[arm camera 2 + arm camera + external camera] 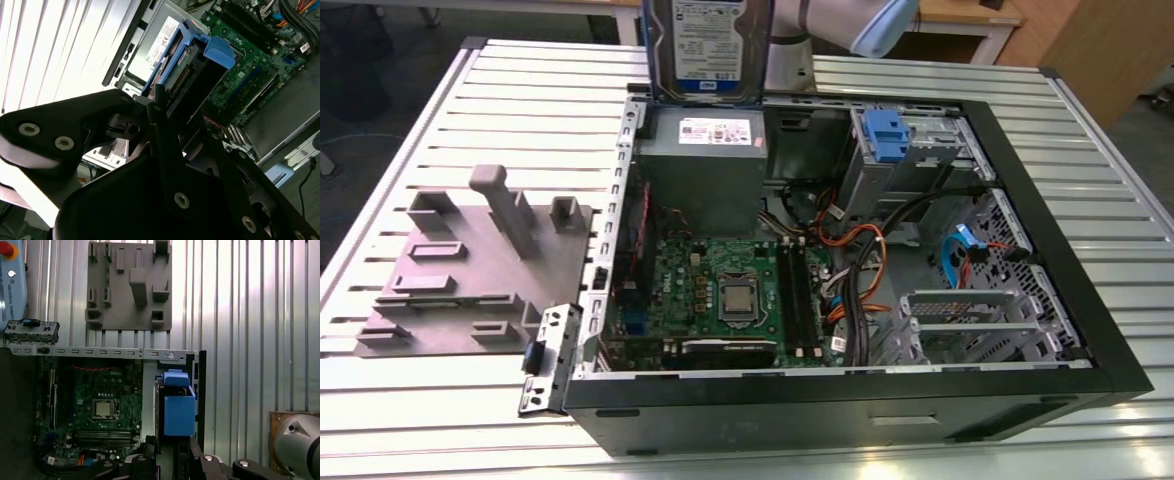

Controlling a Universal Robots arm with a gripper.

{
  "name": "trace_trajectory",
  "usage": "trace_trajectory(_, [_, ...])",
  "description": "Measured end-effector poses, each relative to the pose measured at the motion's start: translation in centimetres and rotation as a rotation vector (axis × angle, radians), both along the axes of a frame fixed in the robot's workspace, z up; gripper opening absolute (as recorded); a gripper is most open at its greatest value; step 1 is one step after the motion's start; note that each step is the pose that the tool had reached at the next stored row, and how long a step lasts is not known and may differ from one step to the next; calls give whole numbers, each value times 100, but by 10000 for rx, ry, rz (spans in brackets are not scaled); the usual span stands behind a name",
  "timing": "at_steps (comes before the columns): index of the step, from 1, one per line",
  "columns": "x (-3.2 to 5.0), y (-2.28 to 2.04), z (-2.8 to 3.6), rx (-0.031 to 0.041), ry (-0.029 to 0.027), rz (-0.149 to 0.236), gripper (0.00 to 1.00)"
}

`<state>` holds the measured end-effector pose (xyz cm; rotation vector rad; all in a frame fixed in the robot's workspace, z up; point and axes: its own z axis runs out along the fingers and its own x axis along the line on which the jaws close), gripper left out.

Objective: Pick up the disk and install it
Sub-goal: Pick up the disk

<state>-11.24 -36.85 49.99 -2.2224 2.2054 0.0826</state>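
Exterior view: the disk (706,45) is upright at top centre, above the open computer case (854,415). Second wrist view: the gripper (172,107) pinches its end. First wrist view: its blue rail (178,410) sits near the case wall, and a tilt could likely snag it.

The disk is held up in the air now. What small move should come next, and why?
Probably carry the disk toward the exterior view's right: it hangs upright over the power supply, while the drive cage with its blue latch stands further right.
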Motion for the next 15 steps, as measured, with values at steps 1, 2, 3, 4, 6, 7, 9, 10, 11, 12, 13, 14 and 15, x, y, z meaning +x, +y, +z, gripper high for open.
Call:
trace_trajectory(1, [31,0,0,0,0,1,35])
trace_trajectory(2, [62,0,0,-1,0,0,35])
trace_trajectory(3, [96,0,0,-1,0,1,35])
trace_trajectory(4, [128,0,0,-1,0,0,35])
trace_trajectory(6, [191,0,0,-1,0,1,35])
trace_trajectory(7, [222,0,0,-1,0,1,35])
trace_trajectory(9, [282,0,0,0,0,0,35])
trace_trajectory(10, [314,0,0,0,0,1,35])
trace_trajectory(11, [342,0,-1,0,0,1,35])
trace_trajectory(12, [369,0,-1,0,0,1,35])
trace_trajectory(13, [396,0,-1,0,0,0,35])
trace_trajectory(14, [424,0,-1,-1,0,0,35])
trace_trajectory(15, [451,0,-1,0,0,1,35])
